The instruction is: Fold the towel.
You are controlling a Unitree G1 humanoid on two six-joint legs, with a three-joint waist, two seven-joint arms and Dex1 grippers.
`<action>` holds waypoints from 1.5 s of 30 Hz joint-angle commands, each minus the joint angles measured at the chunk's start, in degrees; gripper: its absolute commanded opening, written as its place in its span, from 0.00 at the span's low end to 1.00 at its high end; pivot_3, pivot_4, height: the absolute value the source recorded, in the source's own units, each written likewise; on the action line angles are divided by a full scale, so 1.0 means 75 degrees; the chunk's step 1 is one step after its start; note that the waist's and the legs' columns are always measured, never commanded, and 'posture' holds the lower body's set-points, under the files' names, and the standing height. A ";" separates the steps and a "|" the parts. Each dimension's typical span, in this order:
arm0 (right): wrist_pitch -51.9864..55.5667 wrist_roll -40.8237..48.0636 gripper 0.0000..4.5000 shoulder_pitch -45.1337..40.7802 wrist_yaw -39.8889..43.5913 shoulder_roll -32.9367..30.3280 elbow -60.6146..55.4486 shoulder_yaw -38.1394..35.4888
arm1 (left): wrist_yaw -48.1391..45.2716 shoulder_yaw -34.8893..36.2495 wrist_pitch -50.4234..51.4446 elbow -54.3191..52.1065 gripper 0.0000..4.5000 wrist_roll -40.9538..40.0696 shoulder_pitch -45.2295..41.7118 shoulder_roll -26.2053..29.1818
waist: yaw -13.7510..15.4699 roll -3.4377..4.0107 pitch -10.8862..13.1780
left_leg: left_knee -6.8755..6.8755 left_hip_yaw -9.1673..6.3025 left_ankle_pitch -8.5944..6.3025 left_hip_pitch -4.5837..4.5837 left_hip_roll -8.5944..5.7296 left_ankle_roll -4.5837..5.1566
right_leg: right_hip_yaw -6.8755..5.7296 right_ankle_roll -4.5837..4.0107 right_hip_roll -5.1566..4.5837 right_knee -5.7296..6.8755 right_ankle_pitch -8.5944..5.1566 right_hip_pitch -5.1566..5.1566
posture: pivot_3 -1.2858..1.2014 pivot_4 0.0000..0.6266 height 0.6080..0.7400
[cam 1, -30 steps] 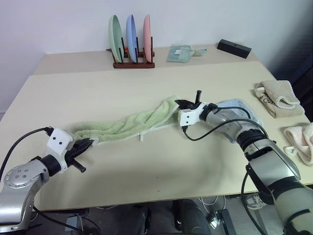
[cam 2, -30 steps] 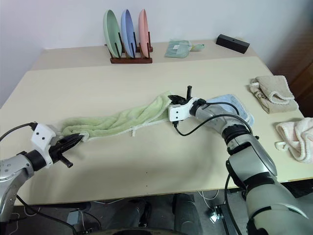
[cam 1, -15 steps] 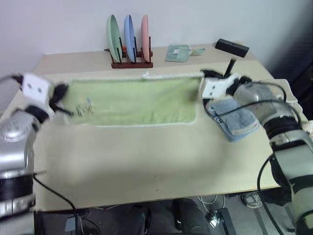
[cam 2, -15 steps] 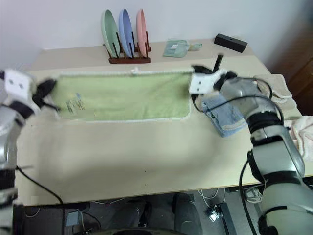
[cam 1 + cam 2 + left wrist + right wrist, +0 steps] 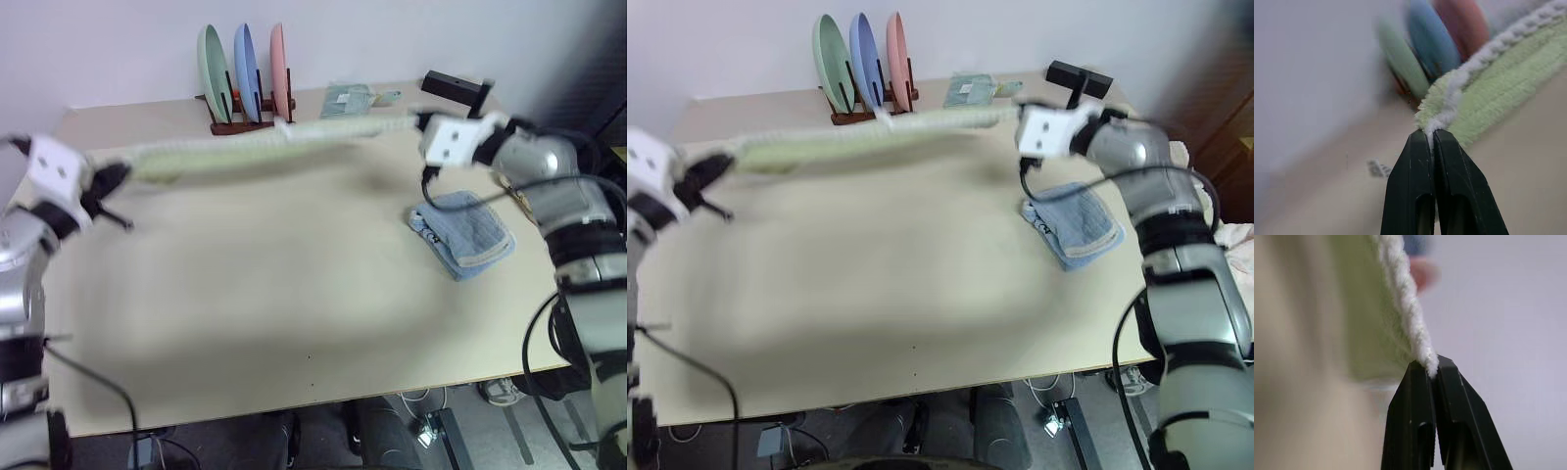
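The light green towel [image 5: 265, 144] with a white hem is stretched out in the air above the far half of the table, seen nearly edge-on as a long band. My left gripper [image 5: 120, 177] is shut on its left corner, and the left wrist view shows the hem pinched between the black fingers [image 5: 1420, 156]. My right gripper [image 5: 419, 123] is shut on the right corner, with the white edge of the towel [image 5: 1400, 298] running out from its fingertips [image 5: 1422, 377].
A folded blue towel [image 5: 462, 229] lies on the table [image 5: 274, 304] below my right arm. A wooden rack with green, blue and pink plates [image 5: 240, 83] stands at the back. A small flat green item [image 5: 348, 99] and a black box [image 5: 453, 84] lie further right.
Both grippers rose and drew apart with the towel's corners. The towel went from a bunched strip on the table to a hanging sheet, then swung up to a nearly level band.
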 commanded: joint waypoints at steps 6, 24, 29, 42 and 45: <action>0.3186 0.2630 0.02 0.3156 0.3565 -0.1693 -0.4405 -0.0719 | -0.1177 0.1265 0.1304 -0.2665 0.00 -0.0781 0.3441 0.0330 | 0.0236 0.0017 0.0007 | 0.0024 0.0005 0.0001 -0.0021 0.0002 -0.0003 | -0.0001 -0.0011 -0.0004 0.0012 0.0007 -0.0016 | 0.52 0.24 1.00; 0.3323 0.1898 0.02 0.2346 0.3773 -0.1044 -0.3260 -0.0493 | -0.0979 0.0646 0.1370 -0.1682 0.00 -0.0384 0.2520 0.0440 | 0.0431 0.0008 0.0012 | 0.0016 0.0020 -0.0022 0.0137 0.0021 0.0006 | -0.0019 -0.0012 0.0002 -0.0023 0.0005 0.0150 | 0.52 0.24 1.00; 0.2487 0.1474 0.02 0.1547 0.3801 -0.0371 -0.1761 -0.0124 | -0.1115 0.0186 0.1084 -0.1021 0.00 -0.0144 0.2025 0.0471 | 0.0402 0.0009 0.0012 | 0.0015 0.0033 -0.0022 0.0090 0.0021 0.0005 | -0.0016 -0.0013 0.0000 -0.0015 0.0007 0.0089 | 0.52 0.24 1.00; 0.0793 0.0355 0.02 0.0043 0.2921 0.0757 0.1355 0.0299 | -0.0459 -0.0498 0.0523 0.0345 0.00 0.0709 0.1262 0.0265 | 0.0358 0.0010 0.0012 | 0.0013 0.0038 -0.0019 0.0088 0.0020 0.0001 | -0.0012 -0.0015 0.0003 -0.0001 0.0007 0.0075 | 0.52 0.24 1.00; 0.0632 0.0196 0.02 -0.0074 0.2783 0.0829 0.1644 0.0322 | -0.0402 -0.0505 0.0577 0.0421 0.00 0.0648 0.1182 0.0151 | 0.0348 0.0010 0.0012 | 0.0013 0.0038 -0.0019 0.0086 0.0021 0.0001 | -0.0012 -0.0015 0.0004 0.0000 0.0007 0.0071 | 0.52 0.24 1.00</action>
